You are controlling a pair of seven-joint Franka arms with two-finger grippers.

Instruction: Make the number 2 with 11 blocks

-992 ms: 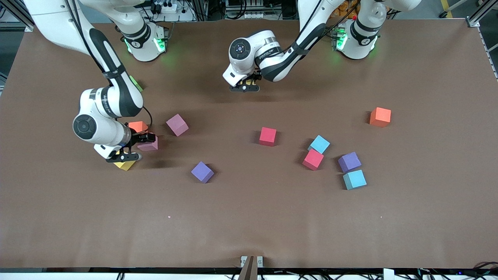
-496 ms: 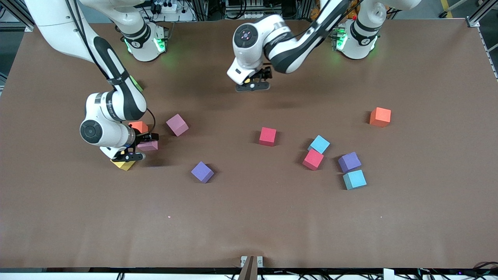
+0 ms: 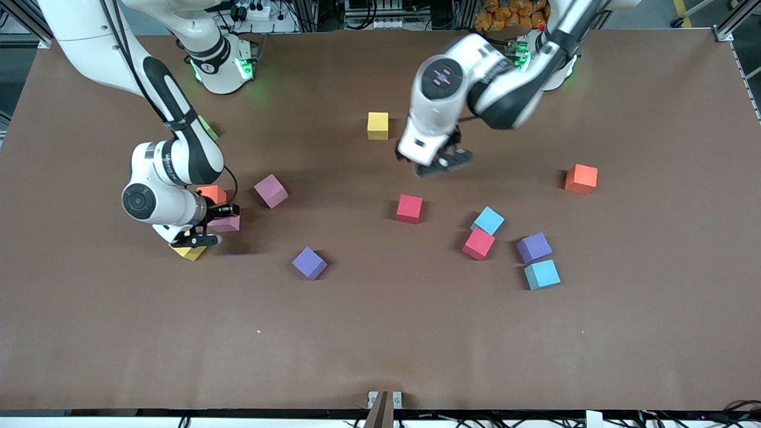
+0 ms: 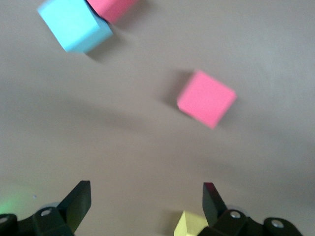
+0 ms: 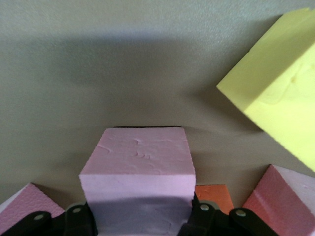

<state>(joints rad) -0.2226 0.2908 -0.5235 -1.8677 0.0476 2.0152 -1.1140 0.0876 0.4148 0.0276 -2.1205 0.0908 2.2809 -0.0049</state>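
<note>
The blocks lie scattered and no number 2 is in view. My right gripper is low at the table, closing on a pink block. Close round it are a yellow block, an orange block and another pink block. My left gripper hangs open and empty over bare table, between a lone yellow block and a red block.
A purple block sits mid-table. Toward the left arm's end lie a light blue block, a red one, a purple one, a second light blue one and an orange one. A green cube peeks from under the right arm.
The left gripper let go of the yellow block, rose and swung toward the left arm's end, leaving it on the table. The right gripper's fingers began to close on the pink block.
</note>
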